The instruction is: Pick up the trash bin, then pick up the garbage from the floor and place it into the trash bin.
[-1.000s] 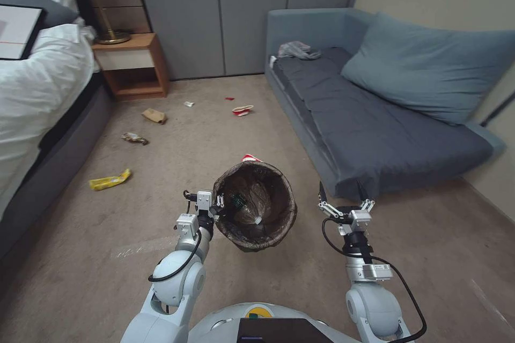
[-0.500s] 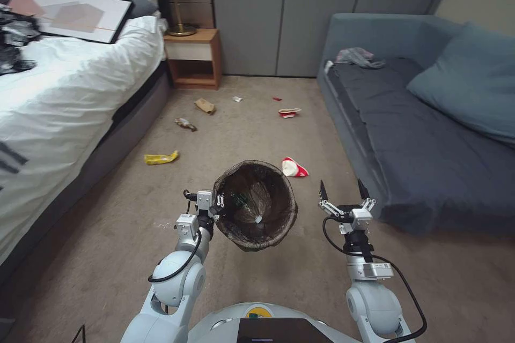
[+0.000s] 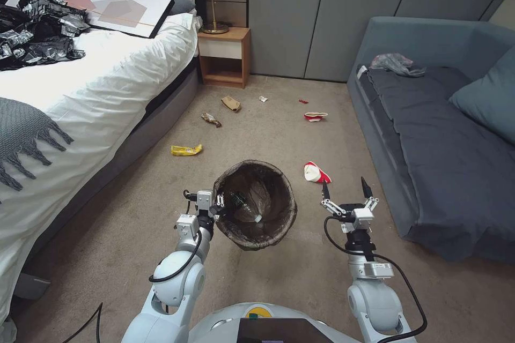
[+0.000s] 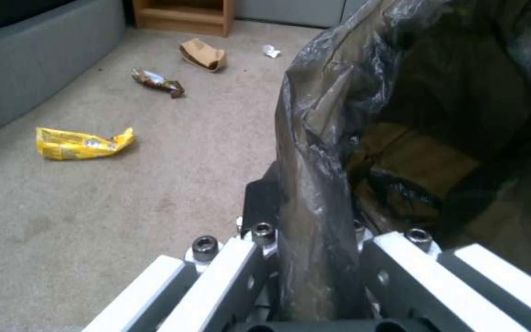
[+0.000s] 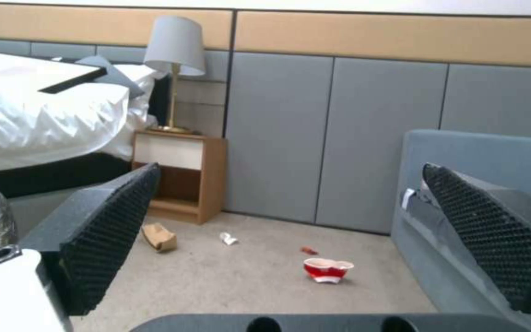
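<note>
A crushed red-and-white cup point(image 3: 316, 172) lies on the carpet just ahead of the right gripper point(image 3: 345, 191), which hangs wide open and empty, fingers pointing forward. The left gripper point(image 3: 216, 203) is clamped on the rim of the bin point(image 3: 255, 204), held off the floor beside it.

The left gripper point(image 4: 315, 258) clamps the trash bin point(image 4: 321, 152) rim — yellow wrapper point(image 4: 81, 143) lying apart on carpet point(image 4: 93, 207).
</note>
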You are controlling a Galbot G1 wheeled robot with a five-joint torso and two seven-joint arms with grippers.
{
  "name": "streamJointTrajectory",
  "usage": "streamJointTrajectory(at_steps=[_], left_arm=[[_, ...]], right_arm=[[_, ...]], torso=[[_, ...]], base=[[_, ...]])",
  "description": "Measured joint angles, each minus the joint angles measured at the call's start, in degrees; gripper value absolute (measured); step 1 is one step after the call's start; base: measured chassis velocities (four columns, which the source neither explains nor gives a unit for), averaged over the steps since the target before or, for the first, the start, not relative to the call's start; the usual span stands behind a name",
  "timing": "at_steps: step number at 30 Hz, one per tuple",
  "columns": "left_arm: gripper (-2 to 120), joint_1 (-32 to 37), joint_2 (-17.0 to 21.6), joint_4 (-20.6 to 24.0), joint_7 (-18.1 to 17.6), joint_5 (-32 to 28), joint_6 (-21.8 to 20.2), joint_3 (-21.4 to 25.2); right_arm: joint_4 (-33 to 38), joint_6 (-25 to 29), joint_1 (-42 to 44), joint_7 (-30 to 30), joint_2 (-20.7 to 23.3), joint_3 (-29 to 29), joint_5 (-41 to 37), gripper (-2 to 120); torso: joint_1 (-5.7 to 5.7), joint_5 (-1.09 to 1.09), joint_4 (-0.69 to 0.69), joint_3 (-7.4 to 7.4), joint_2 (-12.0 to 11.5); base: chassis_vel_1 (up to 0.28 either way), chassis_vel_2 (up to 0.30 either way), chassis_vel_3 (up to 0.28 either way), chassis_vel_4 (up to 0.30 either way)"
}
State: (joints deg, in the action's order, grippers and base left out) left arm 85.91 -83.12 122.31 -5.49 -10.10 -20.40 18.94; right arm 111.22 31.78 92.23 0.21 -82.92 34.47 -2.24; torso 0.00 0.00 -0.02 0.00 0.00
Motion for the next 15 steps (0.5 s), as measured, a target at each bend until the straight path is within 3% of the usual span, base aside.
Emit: streamJointTrajectory(at_steps=[15], left_arm=[[2, 0.14, 0.08, 0.0, -0.06, 0.31, 0.37, 0.11]], right_arm=[[-0.34, -0.02, -0.58, -1.39, -0.26, 0.02, -1.12, 100]], torso=[[0.0, 0.0, 0.02, 0.0, 0.0]], base=[[-0.003, 0.003, 0.002, -0.002]])
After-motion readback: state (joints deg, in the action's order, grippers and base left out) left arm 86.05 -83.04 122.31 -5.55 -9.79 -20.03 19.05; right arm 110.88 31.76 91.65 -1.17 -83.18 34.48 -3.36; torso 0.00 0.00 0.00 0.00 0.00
